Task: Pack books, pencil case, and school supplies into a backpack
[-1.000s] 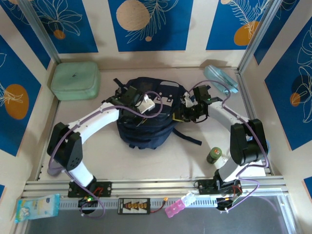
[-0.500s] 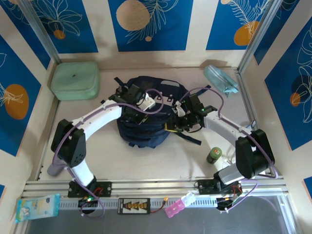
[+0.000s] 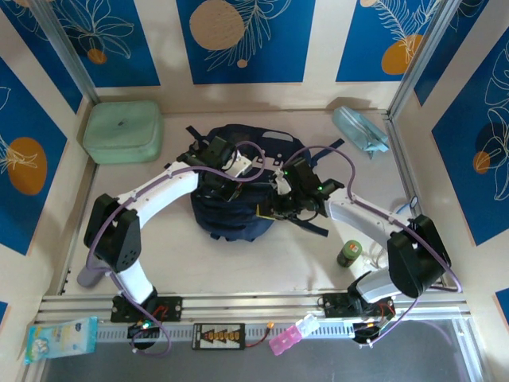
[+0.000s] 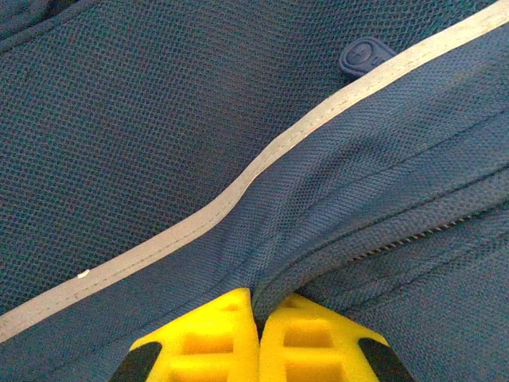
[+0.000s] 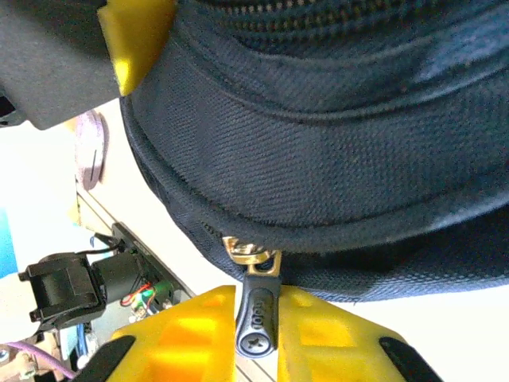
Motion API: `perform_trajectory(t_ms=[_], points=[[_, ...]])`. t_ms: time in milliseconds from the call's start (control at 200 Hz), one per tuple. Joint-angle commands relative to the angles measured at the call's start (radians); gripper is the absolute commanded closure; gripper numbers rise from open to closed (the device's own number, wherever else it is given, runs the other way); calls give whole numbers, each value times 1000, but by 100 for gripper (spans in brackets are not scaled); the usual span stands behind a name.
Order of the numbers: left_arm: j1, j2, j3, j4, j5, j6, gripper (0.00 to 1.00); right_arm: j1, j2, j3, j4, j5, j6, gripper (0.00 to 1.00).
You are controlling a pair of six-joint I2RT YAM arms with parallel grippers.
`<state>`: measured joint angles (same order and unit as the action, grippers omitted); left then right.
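Navy backpack with pale stripe; yellow fingers; black zipper pull; mint-green case.

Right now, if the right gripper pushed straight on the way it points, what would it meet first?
The zip pull, which sits between the right gripper's jaws. Just past it come the slider and the backpack's dark side. The way ahead looks blocked, though exact depth is hard to judge.

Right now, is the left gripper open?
No: in the left wrist view the left gripper has its jaws pressed together, pinching a fold of the backpack fabric.
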<state>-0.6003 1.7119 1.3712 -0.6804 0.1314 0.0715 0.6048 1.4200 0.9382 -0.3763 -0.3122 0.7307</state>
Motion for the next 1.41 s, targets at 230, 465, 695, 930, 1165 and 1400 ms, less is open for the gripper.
perform_trajectory(t_ms=[230, 465, 695, 930, 1165, 1400], points=[[7, -58, -38, 152, 66, -12, 100, -205, -267, -147, 75, -52, 163, 31], [7, -86, -53, 163, 89, 14, 100, -345, -255, -217, 236, -107, 385, 28], [5, -85, -54, 166, 116, 17, 100, -356, -123, -146, 333, -124, 533, 27], [5, -88, -52, 168, 125, 17, 100, -332, 3, -79, 387, -145, 579, 27], [7, -85, -45, 163, 122, 25, 100, -286, 96, -38, 423, -156, 607, 31], [6, -83, -47, 168, 120, 24, 100, -260, 128, -56, 458, -145, 664, 33]])
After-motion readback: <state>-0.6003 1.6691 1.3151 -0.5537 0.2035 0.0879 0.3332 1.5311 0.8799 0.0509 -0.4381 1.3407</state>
